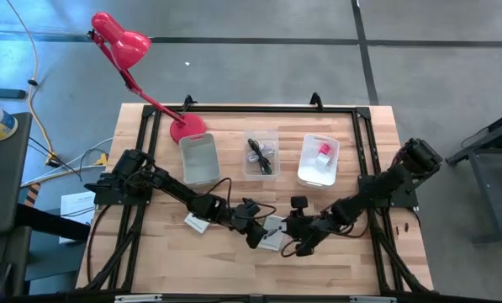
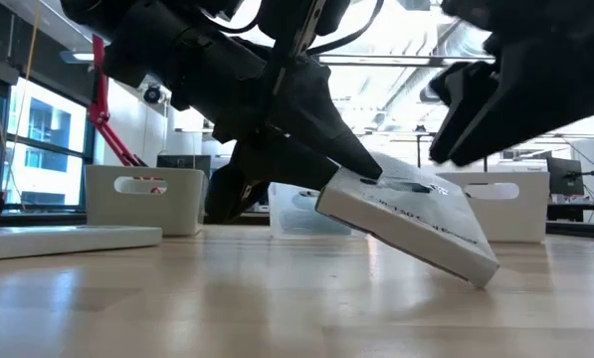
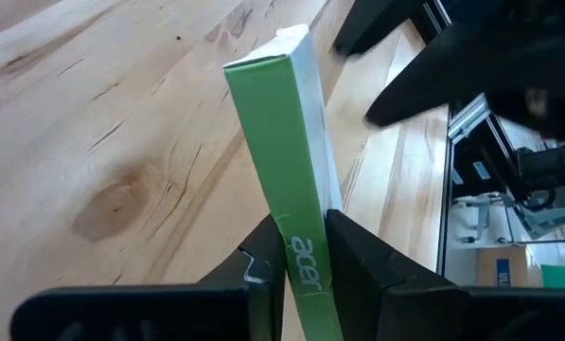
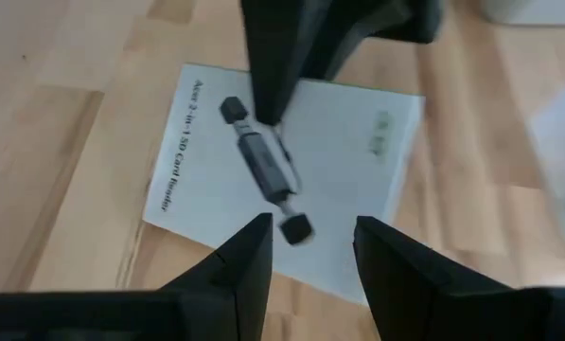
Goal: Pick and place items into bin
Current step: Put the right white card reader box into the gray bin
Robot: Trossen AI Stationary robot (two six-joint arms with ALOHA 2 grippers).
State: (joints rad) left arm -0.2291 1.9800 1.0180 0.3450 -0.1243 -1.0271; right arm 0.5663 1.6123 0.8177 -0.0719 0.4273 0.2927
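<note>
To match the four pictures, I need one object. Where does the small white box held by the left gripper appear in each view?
High view: white box, low centre, between both grippers.
Low view: centre, tilted, one corner on the table.
Left wrist view: green edge clamped between the fingers.
Right wrist view: printed face, centre.
Shared landmark: the left gripper holding it.

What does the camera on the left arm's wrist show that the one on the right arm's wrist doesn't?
Only the left wrist view shows the box's green edge with "acer" printed on it, pinched between the left gripper's fingers.

Only the right wrist view shows the box's white printed face, with a picture of a card reader and dark lettering, below the open right gripper, which is not touching it.

Both show the same small box, the wooden table, and the other arm nearby.
</note>
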